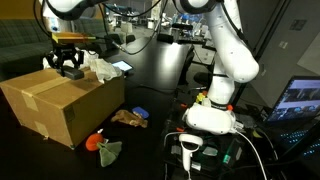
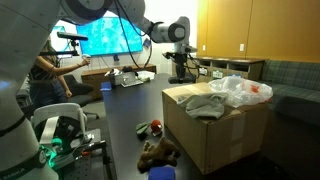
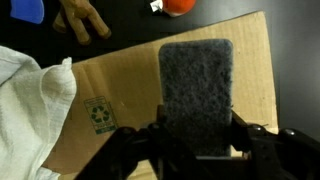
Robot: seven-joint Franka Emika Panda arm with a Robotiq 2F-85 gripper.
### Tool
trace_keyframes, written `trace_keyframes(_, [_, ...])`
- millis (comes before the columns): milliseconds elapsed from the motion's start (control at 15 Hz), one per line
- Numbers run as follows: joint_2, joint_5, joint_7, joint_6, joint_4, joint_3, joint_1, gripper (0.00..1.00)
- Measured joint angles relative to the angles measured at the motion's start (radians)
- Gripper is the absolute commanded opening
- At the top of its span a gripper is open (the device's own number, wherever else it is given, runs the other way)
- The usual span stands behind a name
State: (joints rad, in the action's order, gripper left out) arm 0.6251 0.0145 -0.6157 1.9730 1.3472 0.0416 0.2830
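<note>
The black table point(image 1: 150, 80) carries a cardboard box point(image 1: 60, 108), with a brown plush toy point(image 1: 128, 118) and an orange toy point(image 1: 95, 142) beside it.

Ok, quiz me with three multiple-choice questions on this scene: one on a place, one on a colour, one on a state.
1. Where is the gripper?
A) above the brown cardboard box
B) inside a sink
C) on a shelf

2. What colour is the rough rectangular block between its fingers?
A) yellow
B) grey
C) red

3. What state is the gripper in?
A) wide open and empty
B) shut on the block
C) shut and empty

Answers:
1. A, because the wrist view shows the cardboard directly beneath it.
2. B, because the block's surface is grey in the wrist view.
3. B, because the block is pinched from both sides.
</note>
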Motion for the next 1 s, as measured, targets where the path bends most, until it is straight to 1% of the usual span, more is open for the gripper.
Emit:
trace_keyframes(333, [0.055,-0.001,-0.038,0.000,-0.062,-0.023,0.000,0.33])
trace_keyframes(400, [0.063,-0.001,-0.044,0.000,-0.070,-0.025,0.000,0.38])
trace_keyframes(467, [0.070,-0.001,-0.049,0.000,-0.080,-0.027,0.000,0.72])
trace_keyframes(533, [0.078,-0.001,-0.053,0.000,-0.088,-0.028,0.000,0.83])
trace_keyframes(600, [0.083,-0.001,-0.057,0.000,-0.094,-0.028,0.000,0.90])
trace_keyframes(667, [0.087,-0.001,-0.060,0.000,-0.098,-0.028,0.001,0.96])
trace_keyframes(733, [0.089,-0.001,-0.061,0.000,-0.100,-0.028,0.001,1.00])
trace_keyframes(1000, [0.088,-0.001,-0.062,0.000,-0.101,-0.028,0.002,1.00])
